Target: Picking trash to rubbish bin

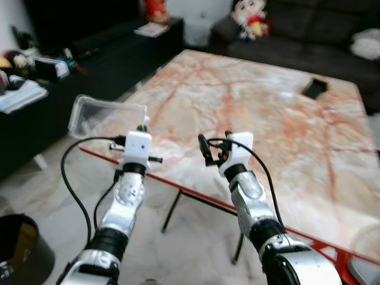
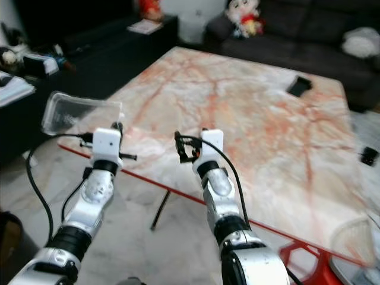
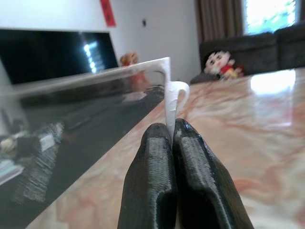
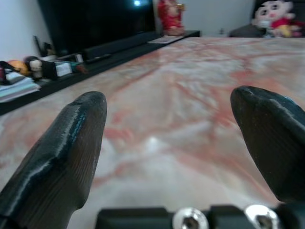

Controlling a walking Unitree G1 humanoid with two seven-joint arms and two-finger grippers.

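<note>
Left end effector (image 3: pixel 172 138) clamped shut on the rim of a clear plastic container (image 1: pixel 104 116), fingers (image 3: pixel 147 186) pressed together with the thin white edge pinched between them. Container held at the near left corner of the worktop (image 1: pixel 261 113), in the left-centre of the left eye frame, tilted and jutting out past the worktop's red-trimmed edge toward the upper left. Seen up close in the left wrist view as a transparent wall rising from between the fingertips, with the dark room showing through it.

Right end effector (image 4: pixel 171 124) open, fingers (image 4: pixel 66 148) spread wide above the marble-patterned surface, gripping nothing. Poised near the front edge of the worktop, just right of the left arm, centre of the left eye frame.

Small dark flat object (image 1: pixel 314 88), perhaps a phone, lying on the worktop in the upper right, well apart from both arms. Black bin (image 1: pixel 21 246) on the pale tiled floor in the lower left corner of the left eye frame, below and left of the left arm. Dark low cabinet (image 1: pixel 89 59) along the left side with books and clutter on top. Dark sofa (image 1: pixel 309 29) across the top right, with a stuffed doll (image 1: pixel 250 19) in red and yellow seated at its left end. White mesh object (image 2: pixel 356 243) at the lower right edge of the right eye frame, too blurred to identify.
</note>
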